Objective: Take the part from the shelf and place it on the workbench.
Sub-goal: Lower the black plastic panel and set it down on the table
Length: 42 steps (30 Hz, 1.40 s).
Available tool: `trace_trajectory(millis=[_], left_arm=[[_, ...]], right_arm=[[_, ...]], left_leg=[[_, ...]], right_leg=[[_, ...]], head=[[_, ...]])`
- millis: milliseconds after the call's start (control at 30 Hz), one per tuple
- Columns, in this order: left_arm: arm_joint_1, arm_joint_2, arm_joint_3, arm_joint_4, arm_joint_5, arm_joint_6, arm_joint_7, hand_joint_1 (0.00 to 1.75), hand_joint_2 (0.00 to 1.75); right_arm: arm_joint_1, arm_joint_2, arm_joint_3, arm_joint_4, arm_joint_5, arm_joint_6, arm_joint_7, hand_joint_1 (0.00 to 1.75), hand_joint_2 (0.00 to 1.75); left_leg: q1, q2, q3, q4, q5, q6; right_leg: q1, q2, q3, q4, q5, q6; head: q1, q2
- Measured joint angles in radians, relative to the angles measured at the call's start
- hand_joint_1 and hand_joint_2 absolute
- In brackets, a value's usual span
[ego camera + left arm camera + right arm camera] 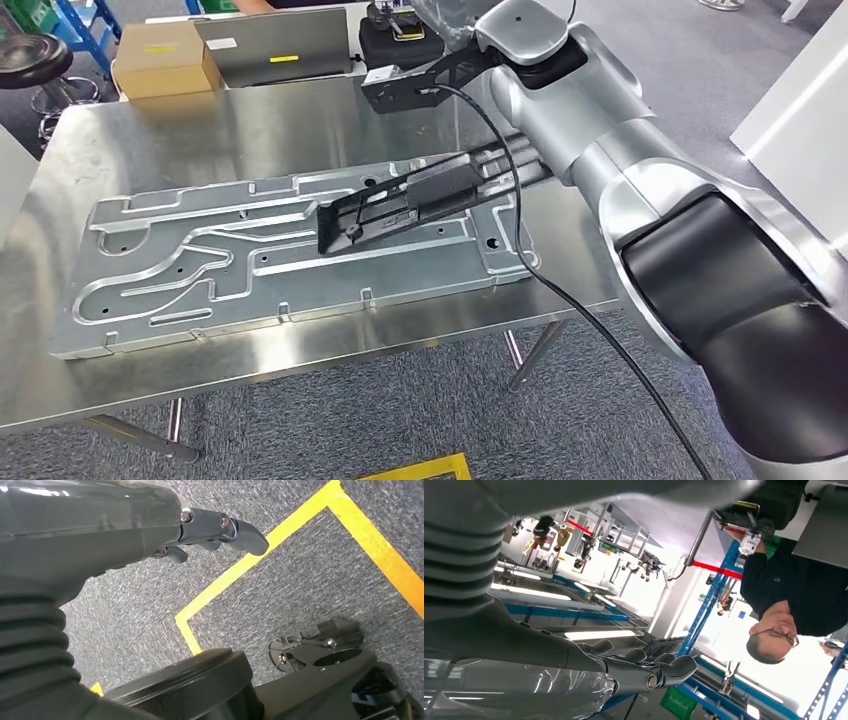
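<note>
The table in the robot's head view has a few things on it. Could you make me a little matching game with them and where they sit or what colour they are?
Things:
1. large machined metal plate
2. cardboard box
3. black bracket part
4. grey laptop

Descriptions:
A. brown, at the table's far left corner
B. lying on top of the plate, towards its right end
C. silvery with curved grooves, flat on the steel table
D. open, at the far edge beside the box

Pairs: 1-C, 2-A, 3-B, 4-D
</note>
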Motion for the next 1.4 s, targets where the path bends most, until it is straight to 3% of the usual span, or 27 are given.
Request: trace_trajectory(millis=[67,167,200,267,333,367,400,433,500,533,667,733,800,833,867,900,967,1033,1133,1200,1300,1333,1367,1400], left_arm=[[0.001,0.000,0.000,0.000,0.002,0.000,-0.002,0.00,0.00],[0.001,0.000,0.001,0.000,0.006,0.000,-0.004,0.00,0.00],[0.001,0.000,0.001,0.000,0.007,0.000,-0.004,0.00,0.00],[0.002,0.001,0.001,0.000,0.008,0.000,-0.005,0.00,0.00],[0.003,0.002,0.002,0.000,0.008,0.000,-0.005,0.00,0.00],[0.004,0.002,0.002,0.000,0.008,0.000,-0.005,0.00,0.00],[0.005,0.002,0.002,0.000,0.008,0.000,-0.005,0.00,0.00],[0.005,0.002,0.002,0.000,0.008,0.000,-0.005,0.00,0.00],[0.005,0.003,0.002,0.000,0.008,0.000,-0.007,0.00,0.00],[0.005,0.003,0.003,0.000,0.009,0.001,-0.008,0.00,0.00],[0.010,0.004,0.005,0.000,0.012,0.001,-0.013,0.00,0.00],[0.011,0.005,0.006,0.000,0.014,0.001,-0.014,0.00,0.00],[0.016,0.006,0.007,0.000,0.019,0.002,-0.014,0.00,0.00],[0.019,0.007,0.007,0.000,0.021,0.003,-0.015,0.00,0.00],[0.022,0.008,0.008,0.000,0.024,0.005,-0.016,0.00,0.00],[0.023,0.008,0.010,0.000,0.027,0.007,-0.018,0.00,0.00],[0.024,0.009,0.013,0.000,0.032,0.010,-0.023,0.00,0.00],[0.024,0.009,0.018,0.000,0.040,0.014,-0.027,0.00,0.00],[0.027,0.010,0.028,0.000,0.058,0.016,-0.027,0.00,0.00],[0.030,0.012,0.033,0.000,0.069,0.016,-0.024,0.00,0.00],[0.036,0.015,0.041,0.000,0.078,0.015,-0.019,0.00,0.00],[0.039,0.016,0.044,0.000,0.080,0.015,-0.017,0.00,0.00],[0.041,0.017,0.046,0.000,0.082,0.016,-0.014,0.00,0.00],[0.042,0.018,0.048,0.000,0.083,0.016,-0.012,0.00,0.00]], right_arm=[[-0.001,0.000,0.000,0.000,-0.001,-0.001,0.000,0.00,0.00],[-0.001,0.001,-0.002,0.000,-0.004,-0.002,-0.001,0.00,0.00],[-0.001,0.001,-0.003,0.000,-0.005,-0.002,-0.001,0.00,0.00],[0.002,0.001,-0.004,0.000,-0.005,-0.003,-0.003,0.00,0.00],[0.008,0.001,-0.004,0.000,-0.006,-0.003,-0.004,0.00,0.00],[0.011,0.001,-0.004,0.000,-0.006,-0.003,-0.005,0.00,0.00],[0.013,0.001,-0.004,0.000,-0.006,-0.003,-0.005,0.00,0.00],[0.013,0.001,-0.004,0.000,-0.006,-0.003,-0.006,0.00,0.00],[0.012,0.001,-0.005,0.000,-0.006,-0.004,-0.006,0.00,0.00],[0.012,0.000,-0.005,0.000,-0.008,-0.004,-0.006,0.00,0.00],[0.012,-0.003,-0.014,0.001,-0.016,-0.008,-0.006,0.00,0.00],[0.011,-0.009,-0.019,0.001,-0.018,-0.010,-0.006,0.00,0.00],[0.015,-0.020,-0.022,0.003,-0.022,-0.011,-0.006,0.00,0.00],[0.018,-0.025,-0.024,0.005,-0.024,-0.012,-0.006,0.00,0.00],[0.020,-0.031,-0.026,0.007,-0.026,-0.013,-0.005,0.00,0.00],[0.021,-0.038,-0.029,0.008,-0.028,-0.017,-0.004,0.00,0.00],[0.020,-0.053,-0.038,0.009,-0.031,-0.029,0.000,0.00,0.00],[0.018,-0.072,-0.048,0.010,-0.032,-0.045,0.007,0.00,0.00],[0.020,-0.114,-0.059,0.011,-0.021,-0.072,0.029,0.00,0.00],[0.020,-0.152,-0.063,0.012,-0.003,-0.097,0.047,0.00,0.00],[0.032,-0.221,-0.068,0.017,0.019,-0.139,0.071,0.00,0.00],[0.042,-0.246,-0.070,0.019,0.020,-0.154,0.077,0.00,0.00],[0.054,-0.270,-0.075,0.020,0.019,-0.168,0.082,0.00,0.00],[0.067,-0.295,-0.081,0.021,0.015,-0.182,0.087,0.00,0.00]], left_leg=[[-0.002,0.000,-0.001,-0.001,-0.001,-0.009],[-0.004,0.001,-0.004,0.014,-0.018,-0.025],[-0.004,0.002,-0.019,0.051,-0.040,-0.029],[0.000,0.002,-0.077,0.176,-0.103,-0.035],[0.001,0.002,-0.130,0.279,-0.132,-0.040],[0.001,0.002,-0.132,0.278,-0.118,-0.041],[0.001,0.002,-0.115,0.238,-0.087,-0.041],[0.002,0.003,-0.084,0.168,-0.048,-0.040],[0.001,0.003,-0.027,0.047,-0.003,-0.033],[0.001,0.002,-0.014,0.018,0.003,-0.027],[0.000,0.002,-0.012,0.004,0.009,-0.003],[0.003,0.003,-0.012,0.000,0.013,0.007],[0.002,0.002,-0.012,0.000,0.014,0.010],[0.002,0.002,-0.012,0.000,0.013,0.010],[0.001,0.002,-0.012,0.001,0.013,0.010],[0.001,0.002,-0.012,0.001,0.013,0.010],[0.000,0.001,-0.011,0.001,0.013,0.009],[-0.004,0.000,-0.011,0.001,0.012,0.004],[-0.006,0.000,-0.013,0.000,0.011,-0.011],[-0.007,0.001,-0.025,0.029,-0.013,-0.019],[-0.004,0.003,-0.099,0.203,-0.105,-0.027],[-0.003,0.003,-0.122,0.257,-0.123,-0.028],[-0.001,0.003,-0.131,0.280,-0.124,-0.029],[0.000,0.003,-0.122,0.265,-0.108,-0.030]], right_leg=[[0.006,0.000,0.014,-0.032,0.000,-0.008],[-0.001,-0.001,0.023,-0.046,0.007,-0.023],[-0.005,-0.003,0.027,-0.052,0.009,-0.027],[-0.005,-0.004,0.030,-0.054,0.008,-0.033],[-0.004,-0.003,0.030,-0.050,0.006,-0.035],[-0.004,-0.003,0.030,-0.048,0.004,-0.034],[-0.004,-0.002,0.030,-0.044,0.002,-0.033],[-0.004,-0.002,0.030,-0.040,-0.001,-0.030],[-0.001,0.000,0.026,-0.030,-0.007,-0.022],[0.001,0.000,0.024,-0.027,-0.008,-0.018],[0.000,0.001,0.015,-0.014,-0.017,0.002],[-0.004,0.000,-0.021,0.068,-0.068,0.013],[-0.007,-0.001,-0.085,0.205,-0.129,0.020],[-0.007,-0.001,-0.108,0.251,-0.140,0.022],[-0.007,-0.001,-0.114,0.261,-0.133,0.021],[-0.007,-0.001,-0.100,0.229,-0.108,0.019],[-0.005,-0.001,-0.032,0.090,-0.039,0.008],[0.001,-0.003,0.017,-0.012,-0.007,-0.002],[0.003,-0.005,0.026,-0.036,-0.006,-0.013],[-0.003,-0.008,0.032,-0.046,0.000,-0.020],[-0.005,-0.014,0.035,-0.050,0.003,-0.026],[-0.005,-0.015,0.034,-0.049,0.003,-0.026],[-0.005,-0.016,0.033,-0.047,0.003,-0.026],[-0.005,-0.015,0.033,-0.044,0.003,-0.025]], head=[[0.000,0.000],[0.000,0.000],[0.000,0.000],[0.000,0.000],[0.000,0.000],[0.000,0.000],[0.000,0.000],[0.000,0.000],[0.000,0.000],[0.000,0.000],[0.000,0.000],[0.000,0.000],[0.000,0.000],[0.000,0.000],[0.000,0.000],[0.000,0.000],[0.000,0.000],[0.000,0.000],[0.000,0.000],[0.000,0.000],[0.000,0.000],[0.000,0.000],[0.000,0.000],[0.000,0.000]])
